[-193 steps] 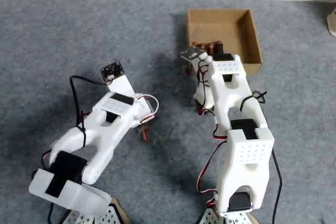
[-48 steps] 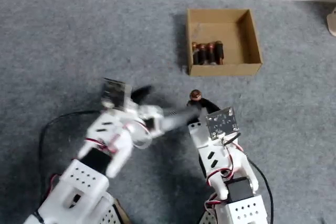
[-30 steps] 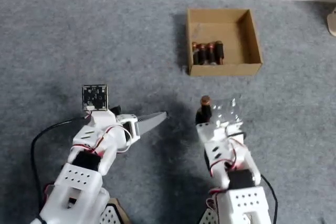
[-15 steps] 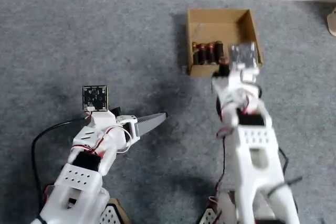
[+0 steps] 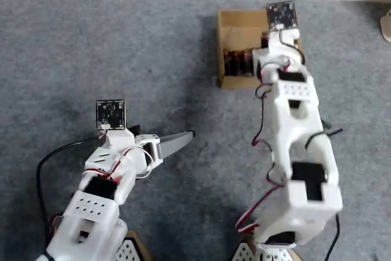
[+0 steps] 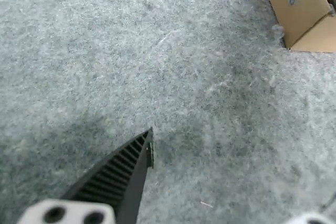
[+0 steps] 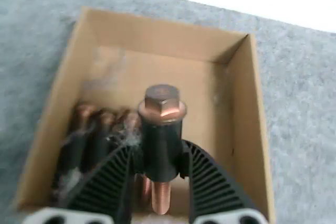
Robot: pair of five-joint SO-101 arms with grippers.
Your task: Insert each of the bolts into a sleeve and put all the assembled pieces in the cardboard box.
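Note:
My right gripper [image 7: 160, 153] is shut on an assembled piece [image 7: 161, 135], a black sleeve with a copper bolt through it, held upright. It hangs over the open cardboard box [image 7: 157, 38]. Several assembled pieces [image 7: 97, 127] lie side by side along one wall inside. In the high view the right arm stretches to the box [image 5: 244, 16], with its gripper [image 5: 266, 46] above the row of pieces [image 5: 237, 62]. My left gripper [image 5: 174, 140] rests low over the carpet at the lower left, open and holding nothing. One black finger [image 6: 123, 174] shows above bare carpet.
Grey carpet covers the whole table. A corner of the box [image 6: 296, 3] shows far off in the left wrist view. A pale object [image 5: 386, 25] sits at the right edge. A wide stretch of carpet separates the left arm from the box.
The right arm has swung from the near carpet out over the box, carrying the assembled piece. The left arm has risen and opened its gripper.

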